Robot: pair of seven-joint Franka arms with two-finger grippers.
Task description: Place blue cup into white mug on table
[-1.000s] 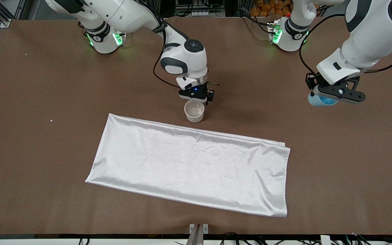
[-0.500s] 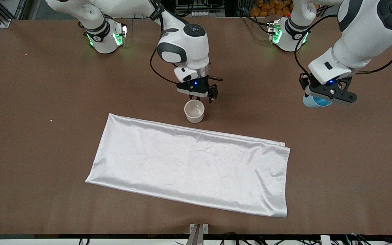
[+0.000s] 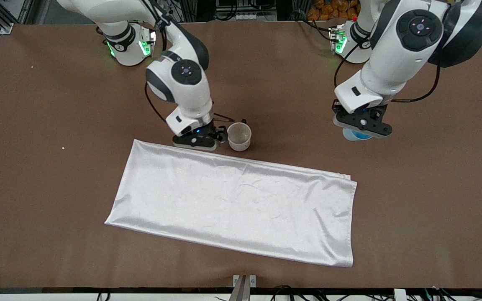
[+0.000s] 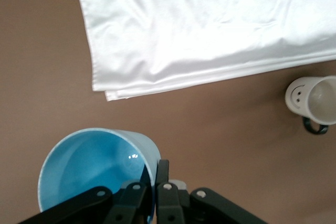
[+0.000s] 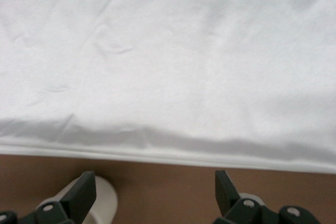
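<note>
Your left gripper (image 3: 360, 130) is up over bare table (image 3: 425, 184) toward the left arm's end, its fingers pinched tight on the wall of the blue cup (image 3: 355, 134). In the left wrist view the cup (image 4: 94, 174) hangs mouth-up, its axis close to vertical, one finger inside the rim and one outside.

The white mug (image 3: 239, 136) stands upright on the table, mouth up, just beside the edge of the white satin cloth (image 3: 232, 205) that faces the robots' bases. The left wrist view shows its dotted face and black handle (image 4: 314, 126).

Your right gripper (image 3: 220, 137) is up above the table near the mug, on the side toward the right arm's end, fingers spread wide and holding nothing. The cup and the mug are well apart.
</note>
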